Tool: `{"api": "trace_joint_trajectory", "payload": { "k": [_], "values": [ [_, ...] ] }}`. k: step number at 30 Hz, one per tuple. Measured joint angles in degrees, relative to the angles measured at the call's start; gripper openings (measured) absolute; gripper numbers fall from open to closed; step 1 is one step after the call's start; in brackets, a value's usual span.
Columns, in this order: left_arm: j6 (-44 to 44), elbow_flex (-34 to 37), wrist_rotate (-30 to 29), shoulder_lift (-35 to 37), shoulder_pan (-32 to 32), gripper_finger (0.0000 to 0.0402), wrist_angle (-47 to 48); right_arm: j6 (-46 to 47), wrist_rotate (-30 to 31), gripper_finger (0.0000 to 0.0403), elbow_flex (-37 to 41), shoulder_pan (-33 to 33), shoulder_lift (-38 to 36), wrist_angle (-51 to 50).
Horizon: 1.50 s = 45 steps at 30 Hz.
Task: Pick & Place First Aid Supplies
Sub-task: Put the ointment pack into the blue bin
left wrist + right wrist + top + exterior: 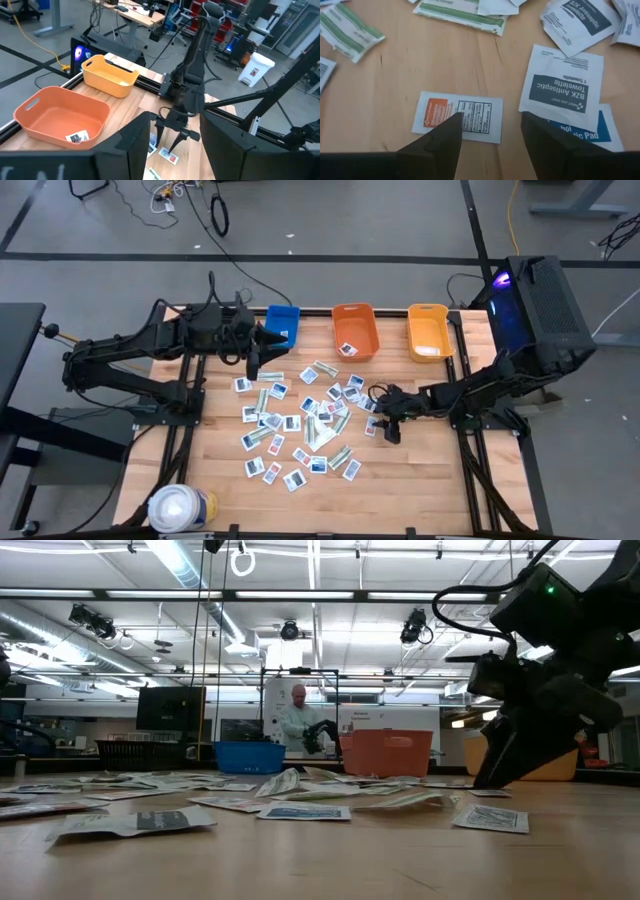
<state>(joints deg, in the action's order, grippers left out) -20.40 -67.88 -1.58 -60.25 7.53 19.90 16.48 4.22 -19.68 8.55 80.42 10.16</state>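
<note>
Right gripper (487, 135) is low over the worktop (395, 90), jaws spread and holding nothing, straddling the near edge of a small white packet with an orange panel (457, 116). That packet looks feather-light, thin and floppy, lying dead flat on the wood, so it should be awkward to lift; my call is to pinch across its short width, or nudge an edge up first. At about three o'clock from it, just beside, lies a BZK antiseptic towelette packet (561, 90). From above, the rest of the first aid supplies (300, 420) are scattered mid-worktop. The left gripper (262, 352) hovers at eleven o'clock of the pile, beside the blue bin (283, 321), jaws parted, empty. One packet already sits in the orange bin (355, 330).
</note>
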Motion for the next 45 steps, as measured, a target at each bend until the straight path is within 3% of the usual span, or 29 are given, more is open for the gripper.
{"api": "trace_joint_trajectory", "payload": {
  "k": [12,27,45],
  "values": [
    [-0.01,0.0,-1.23,-0.02,0.0,0.0177,-1.86,-5.34,1.33,0.0198,-0.17,1.65,0.04,-4.14],
    [-0.01,0.0,-1.23,0.0,0.0,0.0177,-3.87,-4.95,0.02,0.0067,0.02,1.62,0.04,-5.64],
    [0.01,0.0,-1.21,-0.02,-0.02,0.0177,-6.29,0.97,1.6,0.0005,0.28,1.45,0.24,0.64]
  ]
}}
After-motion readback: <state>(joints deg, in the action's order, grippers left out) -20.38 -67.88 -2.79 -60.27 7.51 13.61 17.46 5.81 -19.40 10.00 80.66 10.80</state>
